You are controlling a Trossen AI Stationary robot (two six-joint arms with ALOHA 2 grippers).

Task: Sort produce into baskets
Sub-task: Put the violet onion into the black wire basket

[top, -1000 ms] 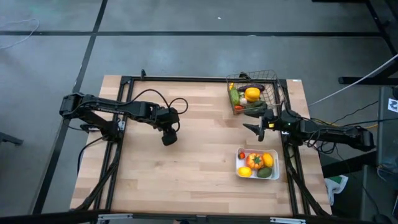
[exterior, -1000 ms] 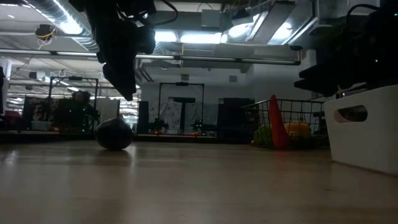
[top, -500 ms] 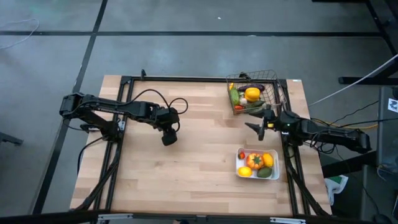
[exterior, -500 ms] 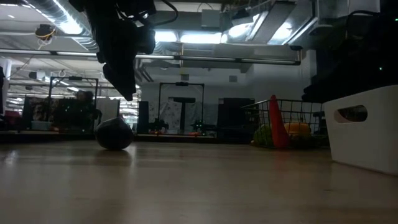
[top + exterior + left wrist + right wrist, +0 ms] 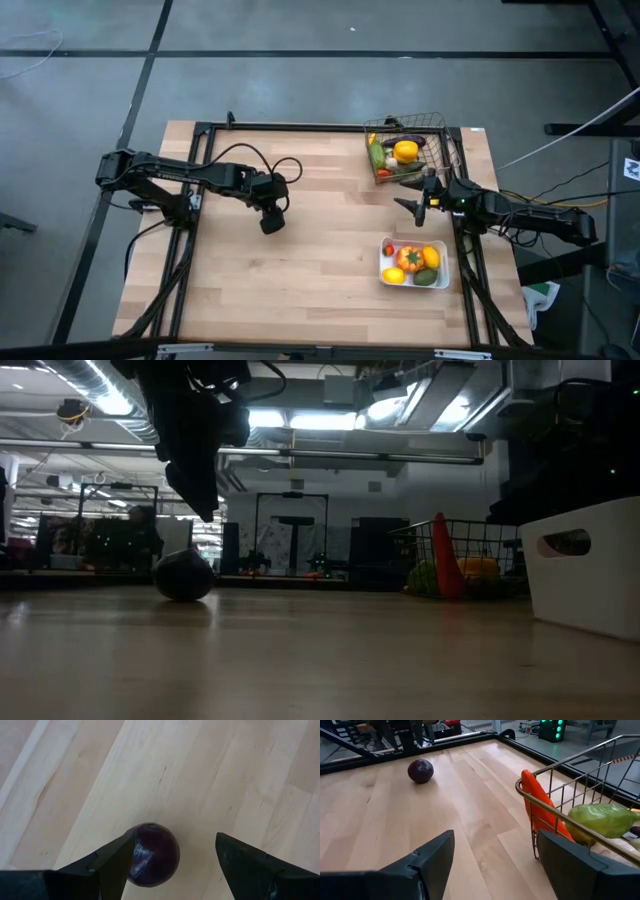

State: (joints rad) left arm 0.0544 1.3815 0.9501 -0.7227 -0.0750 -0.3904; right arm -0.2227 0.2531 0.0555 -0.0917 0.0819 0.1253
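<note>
While hanging over purple ball (image 5: 152, 853), left pincer (image 5: 170, 870) gapes wide, empty; right pincer (image 5: 495, 865) likewise.

High view straight down; low view table-level; wrist views close, both sharing purple ball (image 5: 151, 853) with low view.

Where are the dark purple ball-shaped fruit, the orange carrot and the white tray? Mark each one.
dark purple round fruit (image 5: 152, 852): left wrist view, middle of its glossy top.
orange carrot (image 5: 538, 805): right wrist view, mid-body, leaning over the wire basket's rim.
white tray (image 5: 383, 262): high view, its left rim.
</note>
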